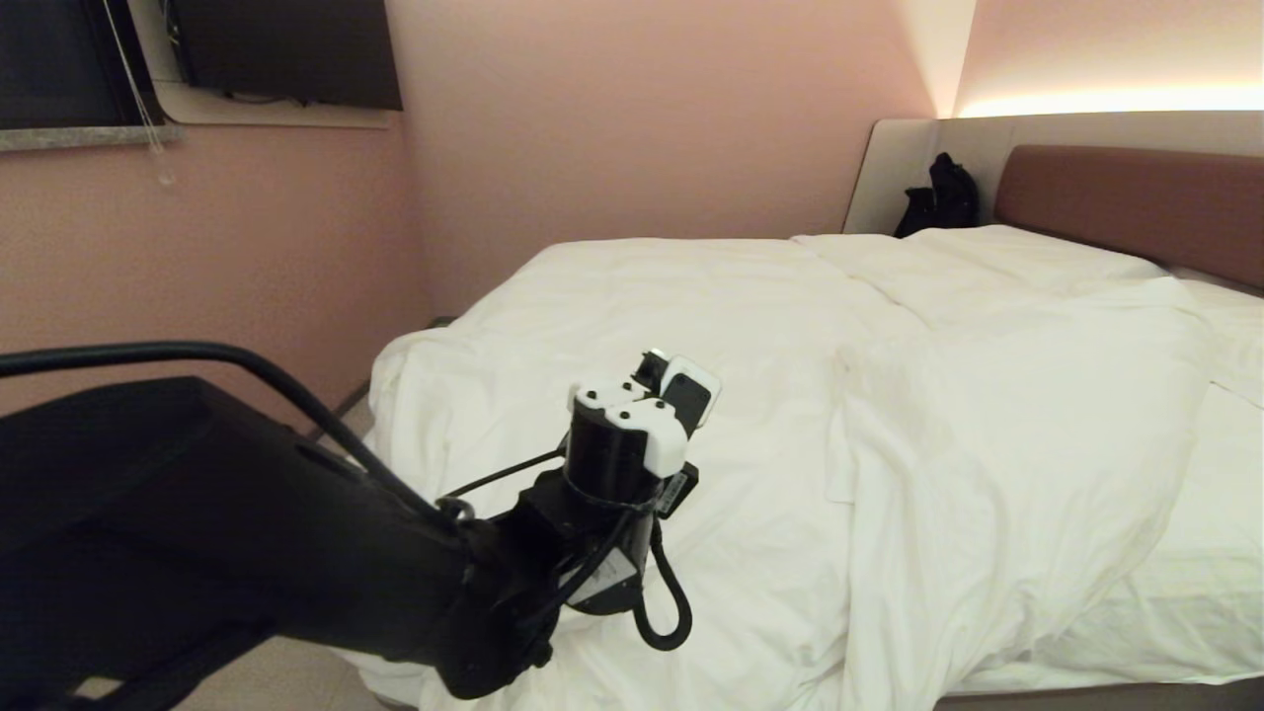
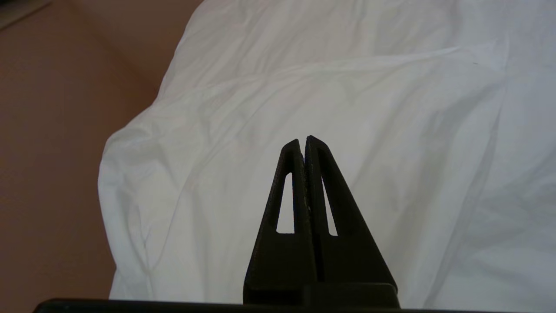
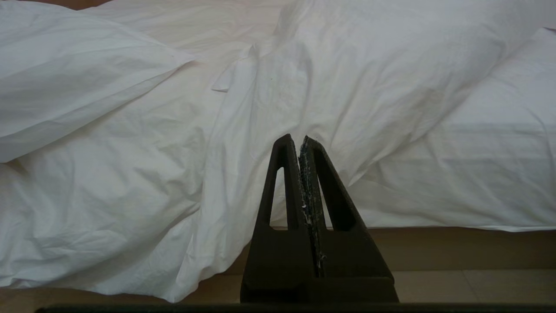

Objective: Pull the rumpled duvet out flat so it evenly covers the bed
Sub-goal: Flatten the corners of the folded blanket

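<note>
Duvet bunched across the bed, both tools closed on nothing

Duvet [image 1: 750,395] fills the middle of the head view, a thick white quilt heaped over the bed [image 1: 1086,696]. One fold runs down the centre right of the frame, and beyond it, at the lower right, a flatter white layer lies uncovered. It looks soft, puffy and light, likely to slump and drag rather than slide as one piece, so a pinch on a corner or along the free edge near that fold seems the best hold. Brown headboard [image 1: 1136,202] sits at the upper right, with a dark bag [image 1: 943,197] just left of it.

Left tool [image 2: 302,141] hangs above the quilt's corner at lower centre, fingers pressed together, holding no cloth. Right tool [image 3: 295,139] shows only in its own wrist view, likewise closed and empty, facing the quilt's hanging edge.
</note>
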